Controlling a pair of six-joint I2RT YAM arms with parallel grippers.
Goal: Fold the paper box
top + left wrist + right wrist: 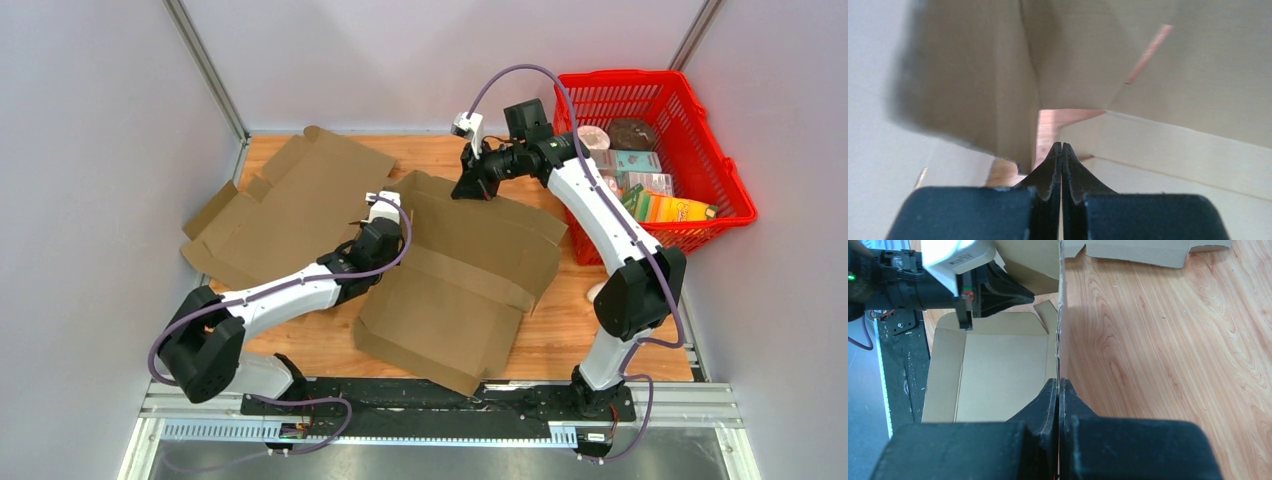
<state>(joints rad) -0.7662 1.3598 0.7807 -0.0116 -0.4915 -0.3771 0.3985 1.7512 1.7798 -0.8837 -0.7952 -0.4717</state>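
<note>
The paper box [470,285] is a brown cardboard blank lying open in the middle of the wooden table [570,330]. My right gripper [466,190] is at its far edge, shut on an upright flap [1059,315] whose thin edge runs straight into the closed fingertips [1058,382]. My left gripper [392,215] is at the box's left edge, shut, its tips [1062,146] pressed together in a corner between raised cardboard walls [1168,145]. Nothing shows between its fingers. In the right wrist view the left gripper [1030,291] points at the held flap.
A second flat cardboard blank [290,200] lies at the back left, also visible in the right wrist view [1148,252]. A red basket [724,150] with several packaged goods stands at the right. Grey walls enclose the table on three sides.
</note>
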